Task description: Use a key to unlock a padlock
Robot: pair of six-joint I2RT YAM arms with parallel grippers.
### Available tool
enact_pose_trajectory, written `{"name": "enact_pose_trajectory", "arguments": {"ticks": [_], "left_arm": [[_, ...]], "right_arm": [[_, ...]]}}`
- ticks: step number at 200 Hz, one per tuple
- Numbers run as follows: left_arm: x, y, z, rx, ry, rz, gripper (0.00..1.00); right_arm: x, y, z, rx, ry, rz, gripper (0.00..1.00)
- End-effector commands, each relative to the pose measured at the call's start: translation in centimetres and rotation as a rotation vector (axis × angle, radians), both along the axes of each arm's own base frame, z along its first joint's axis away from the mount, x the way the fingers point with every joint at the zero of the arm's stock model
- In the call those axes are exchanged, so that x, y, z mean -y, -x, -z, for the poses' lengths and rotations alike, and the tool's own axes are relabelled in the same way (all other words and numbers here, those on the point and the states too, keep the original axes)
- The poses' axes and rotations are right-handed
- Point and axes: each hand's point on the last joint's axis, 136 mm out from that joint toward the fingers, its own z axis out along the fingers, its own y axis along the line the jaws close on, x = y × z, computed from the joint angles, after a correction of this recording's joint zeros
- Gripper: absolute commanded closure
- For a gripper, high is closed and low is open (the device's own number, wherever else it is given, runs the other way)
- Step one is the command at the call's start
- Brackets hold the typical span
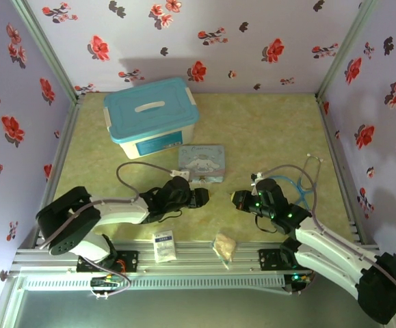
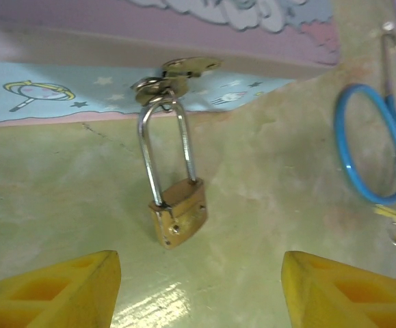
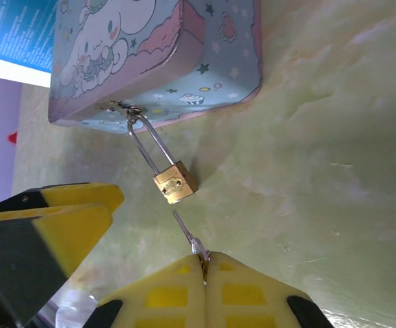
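**1. Padlock pos.**
The brass-yellow squarish padlock (image 3: 174, 184) w/ thin silver U-shackle lies on the pale green marbled tabletop (image 1: 273, 130), just in front of the pastel cartoon-print metal tin (image 3: 163, 55). The shackle passes thru the tin's hasp, so the body is tethered and can only swing about that point. Shackle appears seated in the body, i.e. locked.

**2. Right end effector (image 3: 204, 261)**
Yellow fingers fully closed, pinching the head of the slim dark silvery metal key (image 3: 186, 232). The blade projects fwd toward the padlock body; tip near it but apart. Judgement: gripped by the head so the blade is free for insertion. Not yet inserted.

**3. Left end effector (image 2: 198, 263)**
Fingers set wide apart, nothing between them, padlock centred ahead of the gap. Judgement: staged to clamp the body and steady it vs. key thrust.

**4. Qty**
- padlock 1; key 1; tin 1; end effectors 2
- Also on tabletop:
  - white plastic box w/ blue lid (image 1: 151, 117): 1
  - white sachet (image 1: 163, 244): 1
  - beige wrapped lump (image 1: 225, 246): 1
  - blue tube loop (image 1: 307, 181): 1
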Motion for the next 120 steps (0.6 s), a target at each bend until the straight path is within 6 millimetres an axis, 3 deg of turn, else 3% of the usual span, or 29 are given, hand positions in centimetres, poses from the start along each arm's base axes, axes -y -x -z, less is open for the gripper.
{"name": "enact_pose_trajectory", "arguments": {"ticks": [1,55,120], "left_arm": [[0.8,-1.1,-0.1,0.065,-0.047,0.0,0.38],[2.1,-1.8,2.6,0.054,-0.097,0.005,0.41],[3.2,-2.0,4.5,0.024,-0.068,-0.035,0.68]], "right_arm": [[0.6,-0.4,-0.6,0.031,0.043,0.011,1.0],[0.9,0.0,-0.1,0.02,0.047,0.012,1.0],[1.0,0.4,0.5,0.005,0.04,0.011,1.0]]}}
